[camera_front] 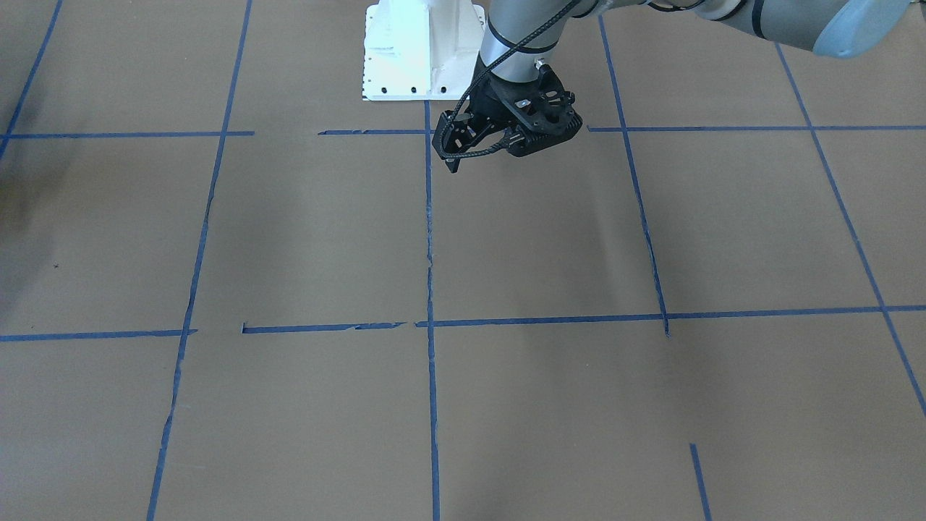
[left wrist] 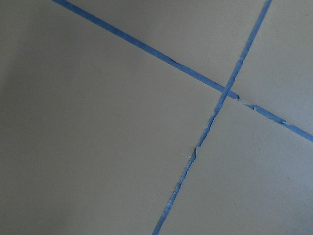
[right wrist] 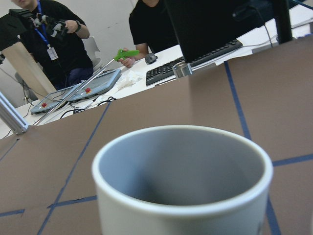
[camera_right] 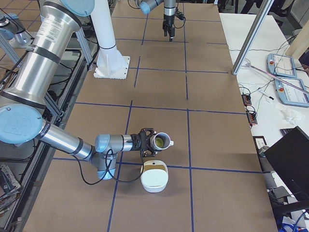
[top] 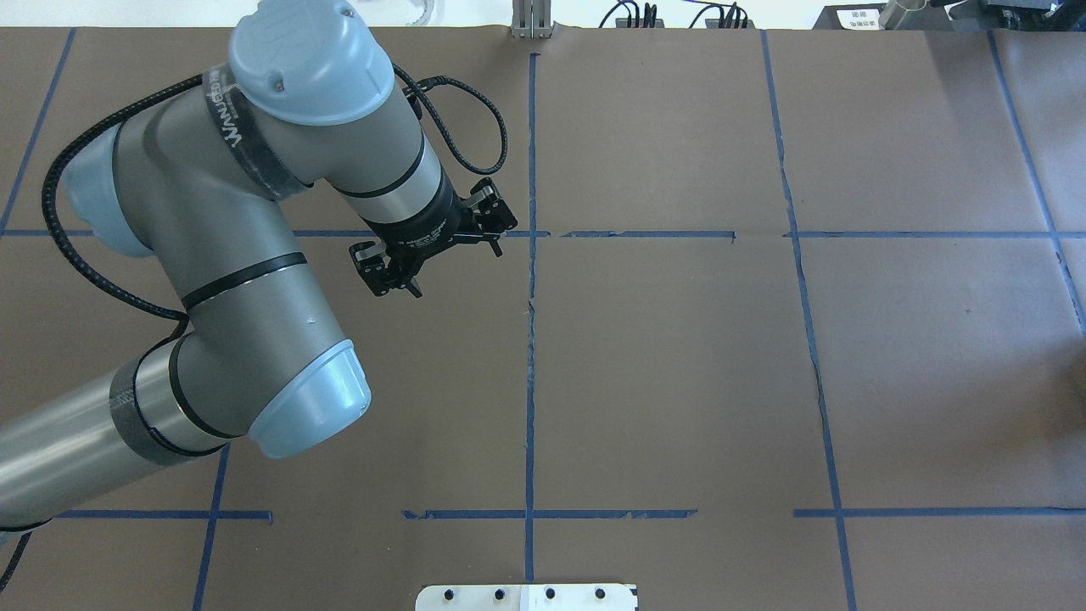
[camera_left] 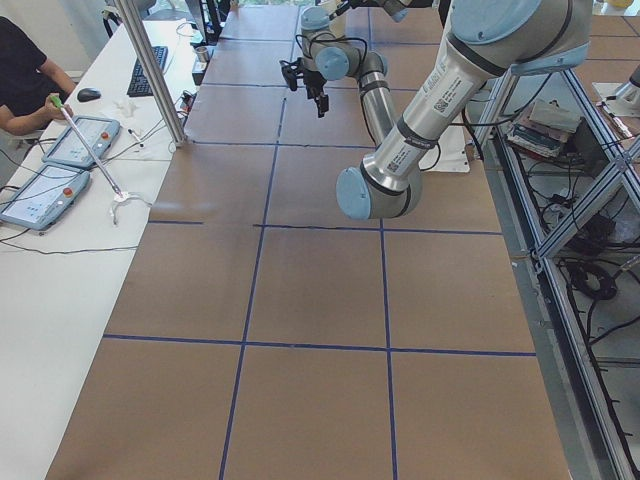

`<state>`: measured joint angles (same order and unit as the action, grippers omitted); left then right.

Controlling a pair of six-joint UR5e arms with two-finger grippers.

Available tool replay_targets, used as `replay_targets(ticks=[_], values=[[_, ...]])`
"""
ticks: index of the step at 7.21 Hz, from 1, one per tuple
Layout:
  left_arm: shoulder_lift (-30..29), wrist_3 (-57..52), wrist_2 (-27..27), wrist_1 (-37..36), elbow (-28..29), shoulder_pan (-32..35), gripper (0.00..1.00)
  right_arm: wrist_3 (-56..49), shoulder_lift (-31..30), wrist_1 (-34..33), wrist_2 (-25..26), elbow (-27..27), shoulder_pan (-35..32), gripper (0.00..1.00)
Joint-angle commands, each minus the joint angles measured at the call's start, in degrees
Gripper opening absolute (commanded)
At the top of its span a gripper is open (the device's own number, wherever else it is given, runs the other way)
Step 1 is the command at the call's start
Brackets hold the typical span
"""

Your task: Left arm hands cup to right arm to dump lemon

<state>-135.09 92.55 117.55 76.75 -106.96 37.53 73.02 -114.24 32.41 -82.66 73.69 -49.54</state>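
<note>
The hand-over looks done. The cup (camera_right: 161, 141) is at my right tool (camera_right: 147, 142), out at my right end of the counter (camera_right: 217, 121), and my left tool (top: 445, 259) hangs far off near the middle. Its fingers are spread and hold nothing. Only the side view shows the right tool, with its fingers closed on the cup. It seems to be carried clear of the counter.

The dump is not done yet. The cup is held roughly upright, mouth up, handle away from the tool. A yellow-green lump, which I take for the lemon (camera_right: 158, 141), sits inside it. My right wrist view looks across the grey inside of the cup. From that angle no lemon shows, because the bottom is hidden.

A white bowl (camera_right: 154, 186) stands on the counter just beside the cup, towards the side camera. Its inside is pale, and I see no lemon in it. What remains, I judge, is tipping the mouth down until the lemon rolls out, presumably into the bowl.
</note>
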Motion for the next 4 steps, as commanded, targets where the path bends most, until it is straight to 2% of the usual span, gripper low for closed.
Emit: replay_targets(ticks=[1,4], values=[[-0.1,0.0,0.0,0.1,0.0,-0.2,1.0,12.7,0.2,4.2,-4.3,-2.5,-4.2,0.01],[-0.1,0.0,0.0,0.1,-0.1,-0.2,1.0,33.5,0.9,10.7,-4.3,-2.7,-8.3,0.03]])
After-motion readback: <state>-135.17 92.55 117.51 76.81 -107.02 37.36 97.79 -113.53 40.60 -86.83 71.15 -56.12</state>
